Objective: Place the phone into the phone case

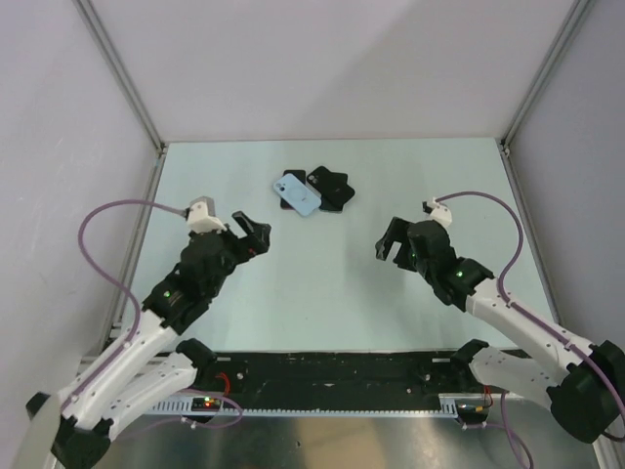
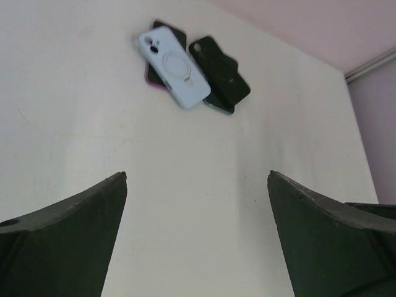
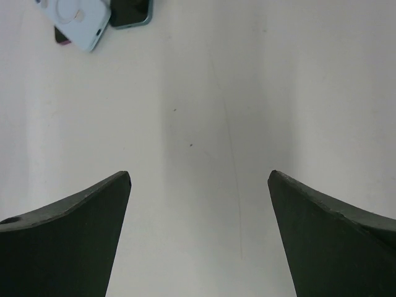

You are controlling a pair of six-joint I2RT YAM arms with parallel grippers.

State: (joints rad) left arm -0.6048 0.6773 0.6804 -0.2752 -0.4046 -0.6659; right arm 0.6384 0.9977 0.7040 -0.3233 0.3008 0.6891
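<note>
Pale-blue case (image 1: 297,193) lies back-up at the far middle of the tabletop (image 1: 322,283), its ring and camera cut-outs plain in the left wrist view. It rests on a dark maroon-edged piece (image 2: 150,73) that shows only at its left side and top corner; I cannot tell what that piece is. Touching the blue one on its right is a black case (image 1: 328,184), also ringed. It is set askew over a teal-rimmed phone (image 3: 130,11), of which only corners and a strip of edge stick out. All four things form one overlapping heap, so the phone is pinned under the black case and crowded by the blue one.

Both arms hang well short of the heap, on the near side of it. The left pincer (image 1: 252,234) is spread wide with nothing between its fingers, pointing up and to the right toward the heap. The right pincer (image 1: 395,242) is likewise wide apart and empty, off to the heap's right. Bare tabletop lies between each of them and the heap.

Grey enclosure walls (image 1: 332,59) with metal frame posts (image 1: 120,70) close in three sides. Purple cables (image 1: 84,239) loop from each wrist, and a black rail (image 1: 332,376) runs along the near edge.
</note>
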